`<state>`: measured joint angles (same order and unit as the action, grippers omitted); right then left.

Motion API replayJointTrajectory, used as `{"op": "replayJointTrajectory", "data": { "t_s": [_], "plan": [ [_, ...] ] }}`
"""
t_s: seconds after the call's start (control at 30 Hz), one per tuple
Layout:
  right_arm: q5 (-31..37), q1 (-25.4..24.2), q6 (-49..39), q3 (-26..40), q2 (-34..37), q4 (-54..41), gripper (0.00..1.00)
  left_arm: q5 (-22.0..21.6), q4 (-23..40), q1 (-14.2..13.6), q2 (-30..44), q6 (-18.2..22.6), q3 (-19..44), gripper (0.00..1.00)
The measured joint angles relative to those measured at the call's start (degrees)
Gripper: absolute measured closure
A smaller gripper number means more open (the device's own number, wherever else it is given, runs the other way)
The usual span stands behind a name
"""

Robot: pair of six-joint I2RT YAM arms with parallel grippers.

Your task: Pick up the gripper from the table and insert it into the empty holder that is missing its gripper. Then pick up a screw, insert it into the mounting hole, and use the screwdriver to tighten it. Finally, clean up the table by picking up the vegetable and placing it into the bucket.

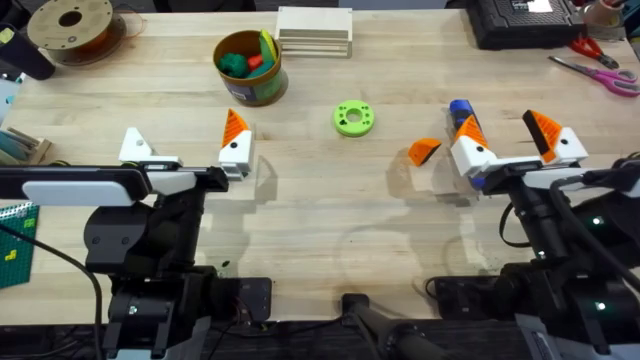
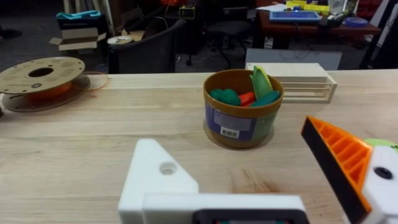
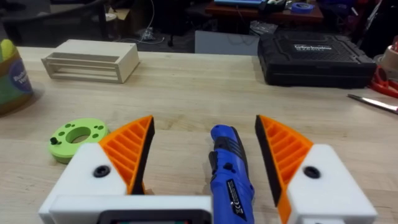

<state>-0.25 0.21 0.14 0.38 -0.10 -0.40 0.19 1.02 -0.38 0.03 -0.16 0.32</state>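
judging the gripper (image 1: 424, 151) light, stiff, ribbed (slippery flats), we'd pinch its sides; it lies just left of the screwdriver (image 1: 464, 123). right gripper (image 1: 515, 142) open astride the screwdriver; left gripper (image 1: 184, 150) open, holding nothing.

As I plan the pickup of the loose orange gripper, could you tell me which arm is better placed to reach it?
Right, probably. The gripper lies just beside the right gripper, whose fingers are open over the screwdriver. The left gripper sits far across the table.

Blue screwdriver (image 3: 229, 174), orange ribbed gripper (image 1: 424, 151), seemingly brown bucket (image 1: 250, 68)
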Motion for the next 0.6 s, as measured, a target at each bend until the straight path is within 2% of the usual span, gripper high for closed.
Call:
{"op": "replayJointTrajectory", "data": {
  "t_s": [0.47,0.6],
  "plan": [
    [0.19,0.0,0.02,0.39,0.0,-1.42,0.055,0.04,0.5,0.0,0.02,0.01,0.27,0.014],
    [-0.61,0.0,0.04,6.74,0.64,-13.89,0.054,0.06,10.34,0.0,0.47,0.19,6.39,0.014]
  ]
}}
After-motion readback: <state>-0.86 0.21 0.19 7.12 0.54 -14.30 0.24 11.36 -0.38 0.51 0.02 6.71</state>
